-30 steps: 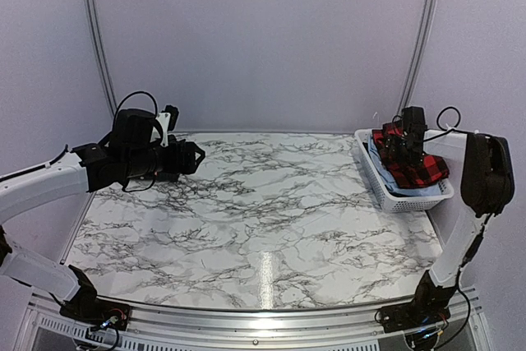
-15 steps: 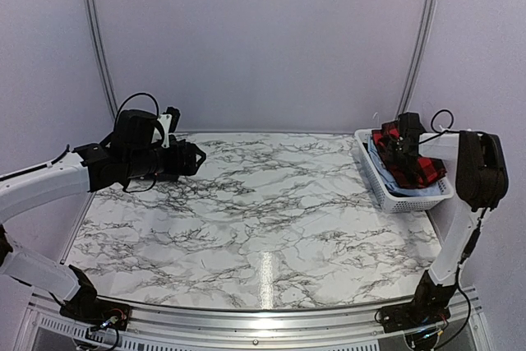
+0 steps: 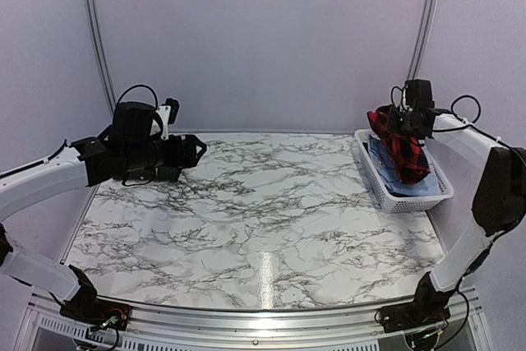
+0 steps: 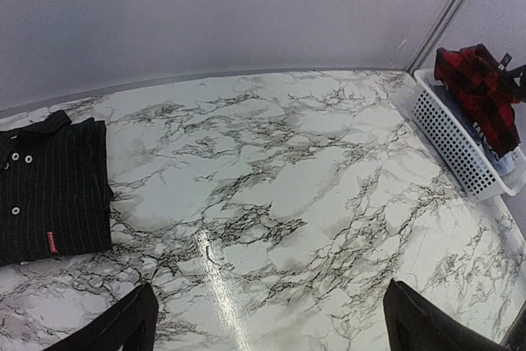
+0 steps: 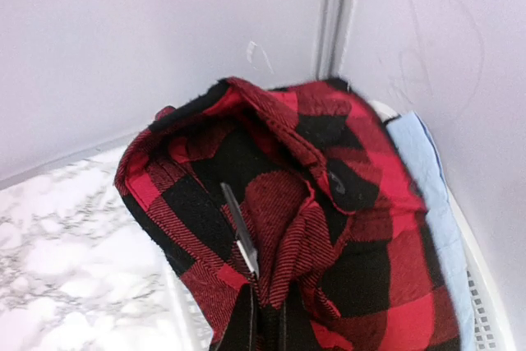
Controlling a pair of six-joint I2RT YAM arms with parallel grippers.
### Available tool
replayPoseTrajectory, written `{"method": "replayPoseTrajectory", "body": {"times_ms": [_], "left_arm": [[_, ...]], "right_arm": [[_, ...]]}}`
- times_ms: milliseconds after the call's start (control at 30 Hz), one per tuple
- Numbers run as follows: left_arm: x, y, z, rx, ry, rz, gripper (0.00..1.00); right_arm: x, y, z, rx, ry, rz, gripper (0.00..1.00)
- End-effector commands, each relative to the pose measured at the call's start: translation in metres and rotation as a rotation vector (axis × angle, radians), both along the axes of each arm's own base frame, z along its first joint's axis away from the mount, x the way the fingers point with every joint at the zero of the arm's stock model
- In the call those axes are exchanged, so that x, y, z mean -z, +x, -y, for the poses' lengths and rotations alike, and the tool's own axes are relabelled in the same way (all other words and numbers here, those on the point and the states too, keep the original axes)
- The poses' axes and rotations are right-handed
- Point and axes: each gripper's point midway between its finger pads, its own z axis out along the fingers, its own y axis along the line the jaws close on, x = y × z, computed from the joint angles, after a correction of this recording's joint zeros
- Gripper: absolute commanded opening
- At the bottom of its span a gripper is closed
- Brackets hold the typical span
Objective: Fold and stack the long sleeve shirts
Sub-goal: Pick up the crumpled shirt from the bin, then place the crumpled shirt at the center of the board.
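The red-and-black plaid long sleeve shirt hangs bunched above the white basket at the table's back right. My right gripper is shut on a fold of it, and the right wrist view shows the plaid cloth pinched between the closed fingers. A dark charcoal pinstriped shirt lies folded flat at the table's left in the left wrist view; my left arm hides part of it from the top camera. My left gripper hovers open over the left of the table, its fingertips wide apart and empty.
A light blue garment lies in the basket under the plaid shirt. The basket's slotted wall faces the marble table. Grey walls close in behind and on the right.
My right gripper has shut on the plaid shirt and risen, pulling it up from the basket. The left arm has barely moved.
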Motion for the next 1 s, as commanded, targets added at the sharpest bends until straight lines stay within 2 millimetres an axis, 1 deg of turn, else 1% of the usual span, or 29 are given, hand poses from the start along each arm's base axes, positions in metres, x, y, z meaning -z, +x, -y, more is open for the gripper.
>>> {"method": "replayPoseTrajectory", "body": {"times_ms": [0,100,133,167,200,233,267,300,333,433,500,533,633,700,733,800,867,933,967], "left_arm": [[-0.011,0.003,0.002,0.001,-0.003,0.015,0.99],[-0.014,0.004,0.003,0.005,-0.010,0.025,0.99],[-0.016,0.004,0.004,0.008,-0.016,0.029,0.99],[-0.018,0.004,0.005,0.012,-0.022,0.032,0.99],[-0.019,0.003,0.006,0.017,-0.027,0.034,0.99],[-0.020,0.003,0.006,0.020,-0.033,0.036,0.99],[-0.021,0.003,0.007,0.021,-0.039,0.037,0.99],[-0.022,0.002,0.007,0.023,-0.046,0.038,0.99],[-0.022,0.002,0.008,0.025,-0.052,0.038,0.99],[-0.021,0.001,0.008,0.028,-0.060,0.034,0.99],[-0.019,0.000,0.008,0.032,-0.060,0.031,0.99],[-0.018,-0.001,0.008,0.034,-0.060,0.030,0.99],[-0.014,-0.005,0.009,0.049,-0.057,0.020,0.99],[-0.009,-0.009,0.011,0.071,-0.059,0.006,0.99],[-0.004,-0.011,0.012,0.085,-0.058,-0.004,0.99],[0.005,-0.017,0.016,0.120,-0.061,-0.029,0.99],[0.014,-0.021,0.016,0.131,-0.055,-0.051,0.99],[0.022,-0.024,0.014,0.131,-0.050,-0.069,0.99],[0.026,-0.026,0.013,0.130,-0.048,-0.077,0.99]], "right_arm": [[-0.104,-0.013,-0.055,-0.155,-0.017,0.217,0.00],[-0.147,-0.031,-0.087,-0.252,0.008,0.310,0.00],[-0.160,-0.037,-0.100,-0.291,0.014,0.341,0.00],[-0.173,-0.045,-0.117,-0.341,0.022,0.369,0.00],[-0.183,-0.052,-0.131,-0.389,0.031,0.389,0.00],[-0.191,-0.060,-0.148,-0.448,0.045,0.402,0.00],[-0.194,-0.066,-0.164,-0.505,0.061,0.403,0.00],[-0.195,-0.072,-0.181,-0.555,0.071,0.399,0.00],[-0.192,-0.080,-0.202,-0.627,0.088,0.387,0.00],[-0.171,-0.103,-0.254,-0.767,0.099,0.343,0.00],[-0.150,-0.121,-0.286,-0.841,0.109,0.318,0.00],[-0.133,-0.131,-0.301,-0.882,0.116,0.289,0.00],[-0.091,-0.161,-0.348,-1.002,0.131,0.216,0.00],[-0.059,-0.181,-0.375,-1.071,0.127,0.156,0.00],[-0.042,-0.192,-0.387,-1.106,0.123,0.122,0.03],[-0.011,-0.207,-0.404,-1.155,0.102,0.055,0.21],[0.013,-0.217,-0.411,-1.176,0.081,-0.010,0.44],[0.023,-0.224,-0.414,-1.193,0.076,-0.036,0.59],[0.026,-0.227,-0.414,-1.205,0.077,-0.043,0.64]]}}
